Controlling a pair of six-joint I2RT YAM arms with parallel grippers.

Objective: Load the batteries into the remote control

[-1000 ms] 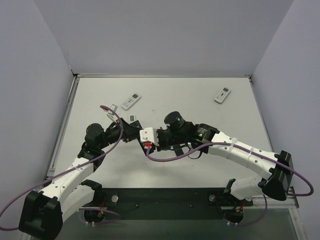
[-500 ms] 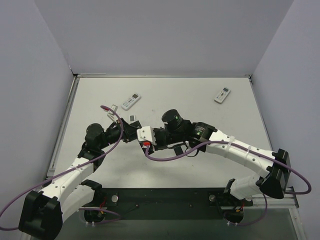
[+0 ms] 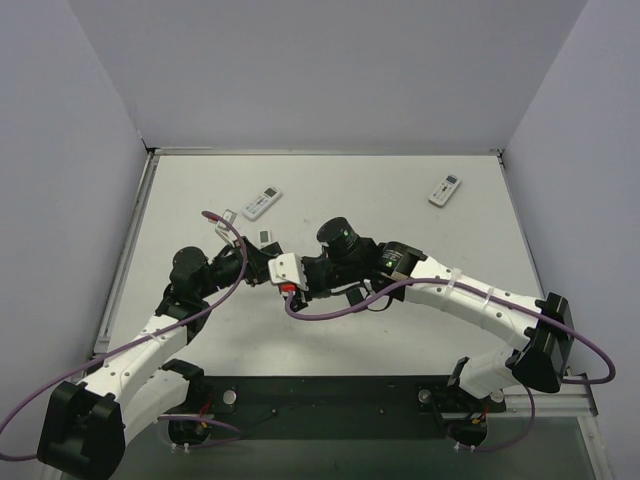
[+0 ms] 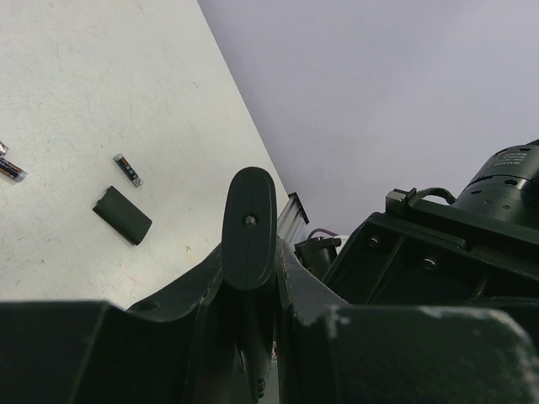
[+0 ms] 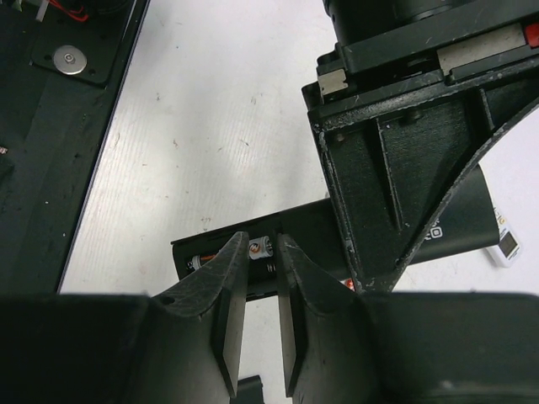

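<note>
surface: white table (image 3: 400,190), grey walls (image 3: 330,70) | left claw (image 3: 266,263): clenched on black remote (image 5: 446,223) | right claw (image 5: 263,252): empty, in front of battery (image 5: 259,246) in bay

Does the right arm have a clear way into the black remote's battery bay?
Probably yes: the left gripper holds the black remote with its bay uncovered, and the right gripper's jaws are empty in front of a battery there.

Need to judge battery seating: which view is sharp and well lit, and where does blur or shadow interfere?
Right wrist: evenly lit, the battery behind the jaws and the black remote read sharp. Left wrist: dark blurred foreground fills the lower half; the loose battery on the table is crisp. Top external: flat light, no glare, arms cover that remote.
</note>
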